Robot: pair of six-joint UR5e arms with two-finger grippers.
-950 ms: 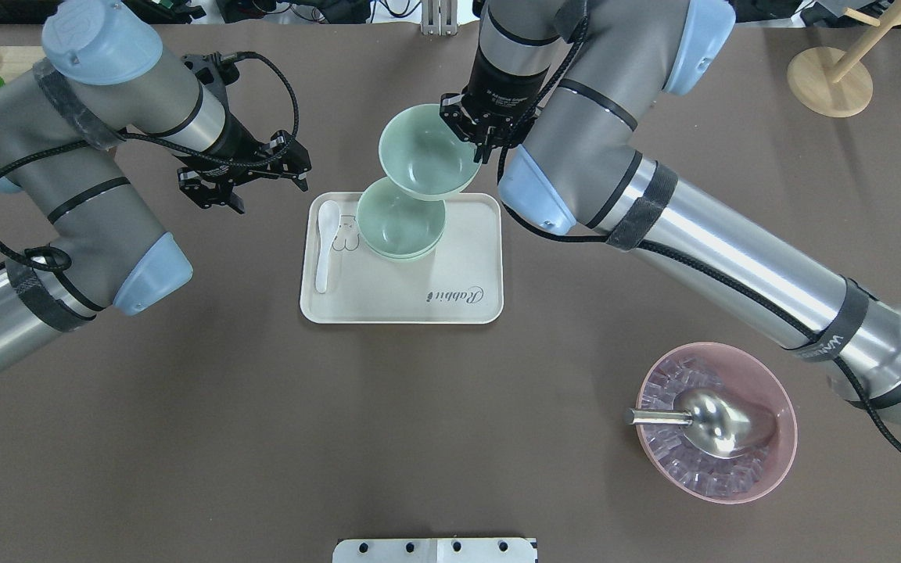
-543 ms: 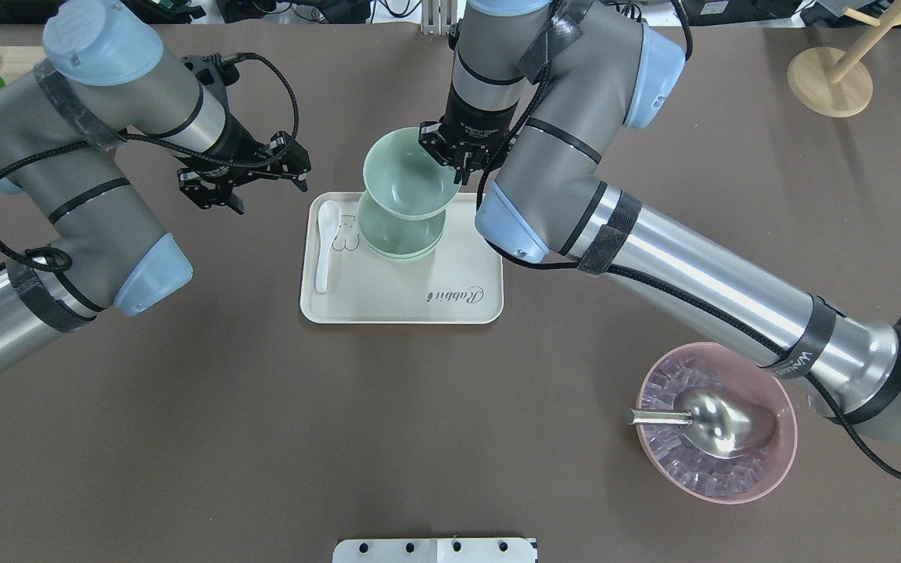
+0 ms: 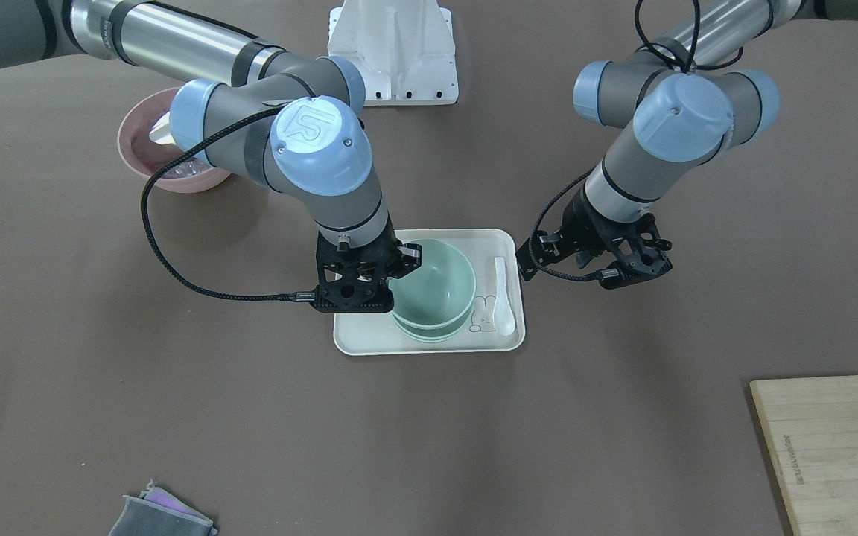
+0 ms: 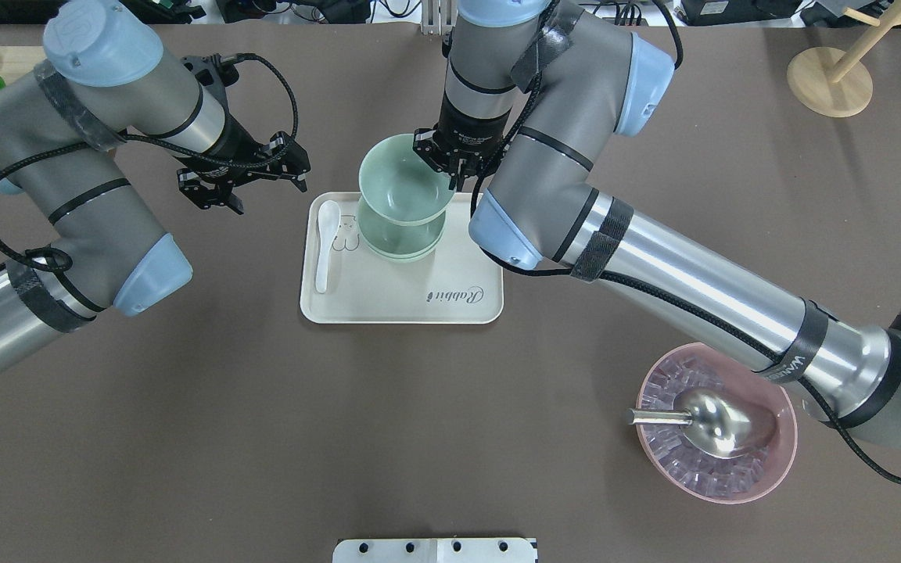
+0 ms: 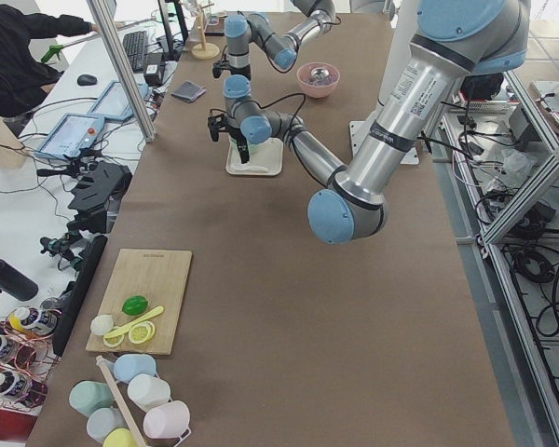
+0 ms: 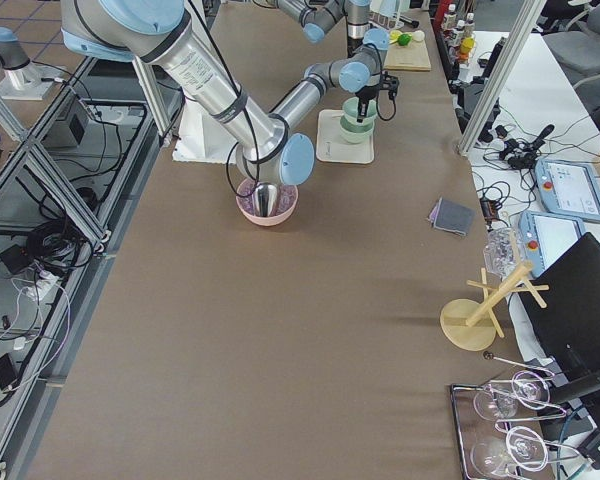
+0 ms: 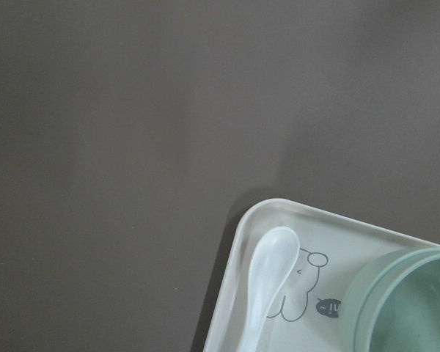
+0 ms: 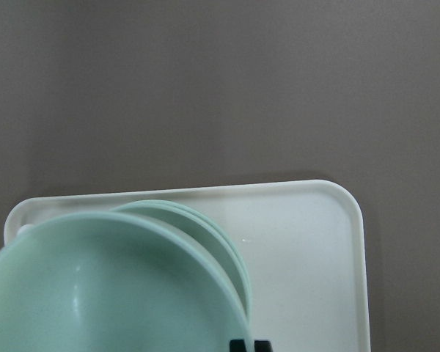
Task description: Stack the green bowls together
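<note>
Right claw (image 4: 453, 173) pinches raised green bowl (image 4: 402, 184) — partly hiding stacked bowls (image 4: 403, 244); left claw (image 4: 263, 184) spread.

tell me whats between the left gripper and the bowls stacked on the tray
The white spoon, lying on the tray beside the stacked bowls, then a bare strip of table up to the left gripper. The overhead view shows it.

Bright even light, soft shadows (wrist views perhaps blurred)
</note>
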